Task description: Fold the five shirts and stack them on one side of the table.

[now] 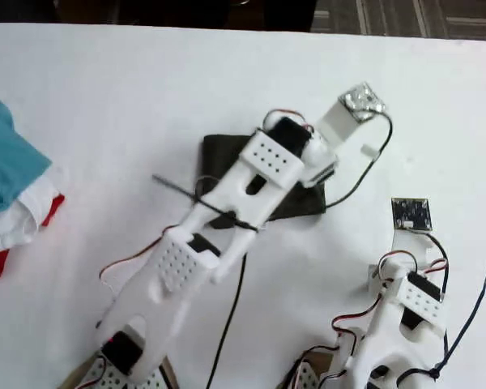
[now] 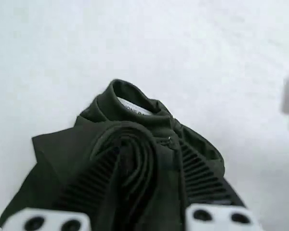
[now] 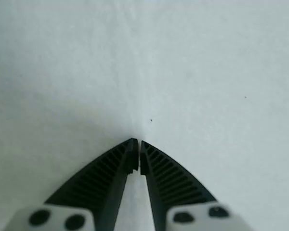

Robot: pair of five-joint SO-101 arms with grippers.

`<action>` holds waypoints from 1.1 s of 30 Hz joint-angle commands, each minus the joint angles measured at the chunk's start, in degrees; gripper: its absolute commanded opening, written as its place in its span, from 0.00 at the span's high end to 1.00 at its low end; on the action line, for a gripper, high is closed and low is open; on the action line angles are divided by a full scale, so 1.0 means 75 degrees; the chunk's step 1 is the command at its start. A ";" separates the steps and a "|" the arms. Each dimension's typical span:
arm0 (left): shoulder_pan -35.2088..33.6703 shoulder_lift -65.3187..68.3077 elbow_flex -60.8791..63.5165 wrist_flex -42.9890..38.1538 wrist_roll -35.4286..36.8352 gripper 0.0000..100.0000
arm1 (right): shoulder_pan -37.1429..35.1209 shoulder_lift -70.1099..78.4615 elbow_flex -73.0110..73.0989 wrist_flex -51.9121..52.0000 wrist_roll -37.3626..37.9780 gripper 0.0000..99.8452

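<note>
Dark shirt (image 2: 62, 154) under left claw (image 2: 144, 144)

Nothing legible noted. White neck label (image 2: 135, 109) inside collar of dark shirt (image 2: 62, 156): line of dark print, too small and blurred to make out. Dark circuit board (image 1: 411, 213) at tip of right arm: pale specks, not readable as characters.
</note>
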 commanded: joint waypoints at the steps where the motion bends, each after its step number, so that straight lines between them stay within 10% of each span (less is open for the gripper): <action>1: -0.0375 -0.0117 -0.1729 0.0715 0.0000 0.79 | 0.0053 -0.0240 -0.0012 -0.0088 0.0012 0.98; 13: -0.1829 0.0692 -0.1471 0.2004 -0.0070 0.95 | 0.0053 -0.0240 -0.0012 -0.0100 0.0012 0.98; 33: -0.0293 0.1114 -0.1401 0.2532 -0.0012 0.97 | 0.1272 -0.0240 -0.0035 -0.1014 -0.1793 0.98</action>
